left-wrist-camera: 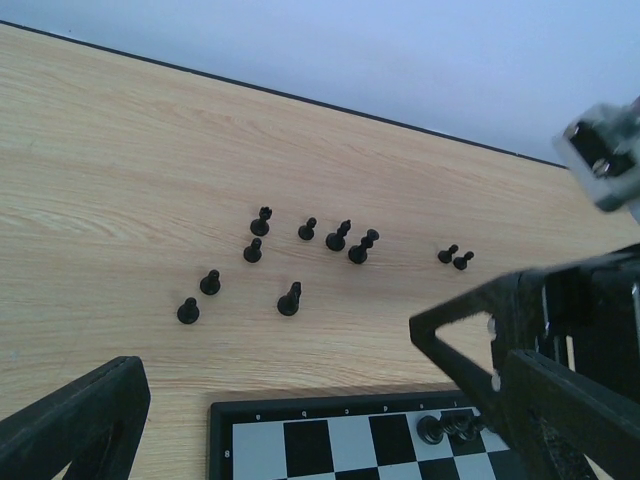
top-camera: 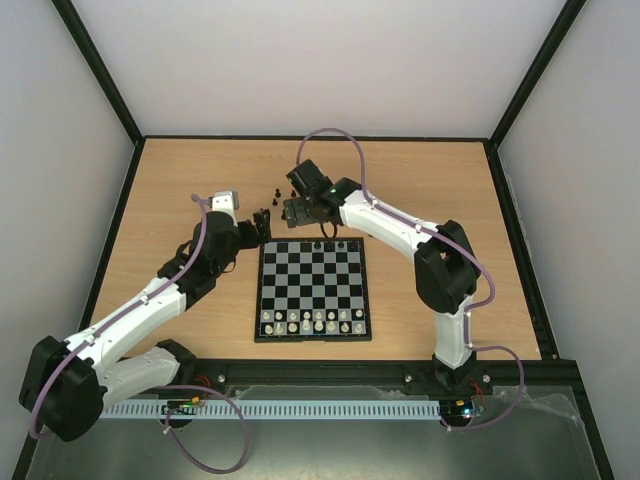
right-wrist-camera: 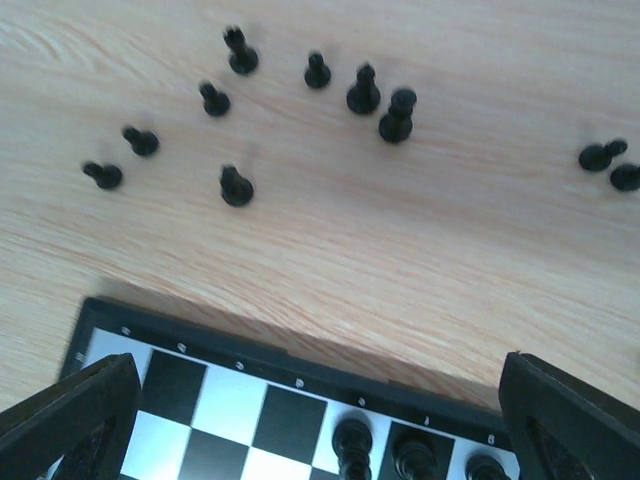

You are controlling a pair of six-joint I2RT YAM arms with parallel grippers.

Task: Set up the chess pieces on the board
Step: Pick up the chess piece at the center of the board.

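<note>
The board lies in the middle of the table, black and pale checks in a black frame. Three black chess pieces stand on its far row, also seen in the right wrist view. Several more black chess pieces are scattered on the wood beyond the far edge. My right gripper hovers open over the board's far edge, with nothing between its fingers. My left gripper is open near the board's far left corner, holding nothing.
Pale chess pieces fill the board's two near rows. Two of the loose black pieces lie apart to the right of the main cluster. The right gripper's finger reaches into the left wrist view. A black rim borders the table.
</note>
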